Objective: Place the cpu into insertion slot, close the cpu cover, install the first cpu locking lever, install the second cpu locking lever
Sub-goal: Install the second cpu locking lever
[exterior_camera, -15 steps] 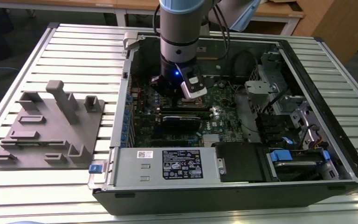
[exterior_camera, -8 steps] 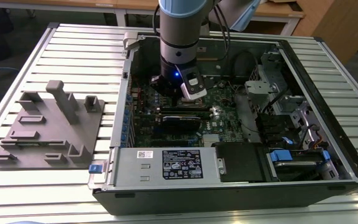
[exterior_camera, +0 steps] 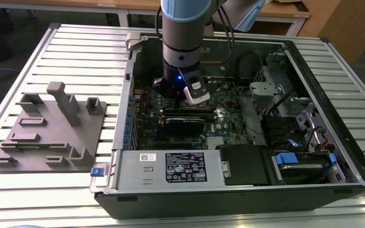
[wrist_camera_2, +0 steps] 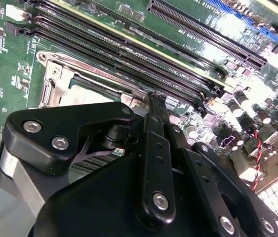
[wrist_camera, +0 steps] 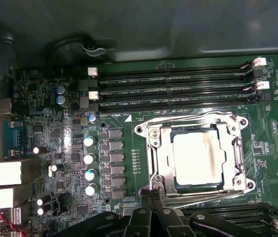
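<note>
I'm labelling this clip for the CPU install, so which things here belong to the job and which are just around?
Part of the job:
- cpu, seated in the insertion slot
- cpu cover, down around it
- hand, at the socket's edge

Just around:
- memory slots
- power-supply box
- grey fixture beside the case

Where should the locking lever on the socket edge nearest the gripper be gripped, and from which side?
Probably at the locking lever's end by the gripper, coming from above. It is a thin rod lying low along the cpu cover, leaving little else to hold.
</note>
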`<state>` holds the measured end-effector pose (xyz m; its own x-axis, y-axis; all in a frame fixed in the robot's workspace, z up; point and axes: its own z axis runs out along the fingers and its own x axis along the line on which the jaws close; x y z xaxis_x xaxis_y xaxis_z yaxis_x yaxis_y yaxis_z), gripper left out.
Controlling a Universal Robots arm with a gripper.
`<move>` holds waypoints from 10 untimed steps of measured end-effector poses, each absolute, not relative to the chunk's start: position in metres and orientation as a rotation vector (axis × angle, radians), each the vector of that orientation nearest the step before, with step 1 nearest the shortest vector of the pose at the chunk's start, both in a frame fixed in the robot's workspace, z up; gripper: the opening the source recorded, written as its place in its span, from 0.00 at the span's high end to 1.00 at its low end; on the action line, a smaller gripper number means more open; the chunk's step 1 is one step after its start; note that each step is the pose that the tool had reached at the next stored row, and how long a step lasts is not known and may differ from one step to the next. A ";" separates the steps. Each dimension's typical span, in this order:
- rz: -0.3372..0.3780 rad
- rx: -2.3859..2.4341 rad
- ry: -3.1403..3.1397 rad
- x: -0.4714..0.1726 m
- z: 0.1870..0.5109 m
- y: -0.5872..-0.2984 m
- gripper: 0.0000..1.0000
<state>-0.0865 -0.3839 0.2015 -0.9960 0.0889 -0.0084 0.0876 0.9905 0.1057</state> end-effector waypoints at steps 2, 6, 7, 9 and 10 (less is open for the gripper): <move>0.171 0.138 3.121 -0.087 0.201 -0.384 0.90; 0.184 0.139 3.120 -0.088 0.200 -0.385 0.90; 0.187 0.139 3.120 -0.088 0.200 -0.385 0.90; 0.190 0.138 3.120 -0.088 0.200 -0.386 0.90; 0.191 0.139 3.120 -0.088 0.199 -0.386 0.90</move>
<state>-0.0880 -0.3859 0.1993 -0.9960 0.0891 -0.0069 0.0876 0.9886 0.1225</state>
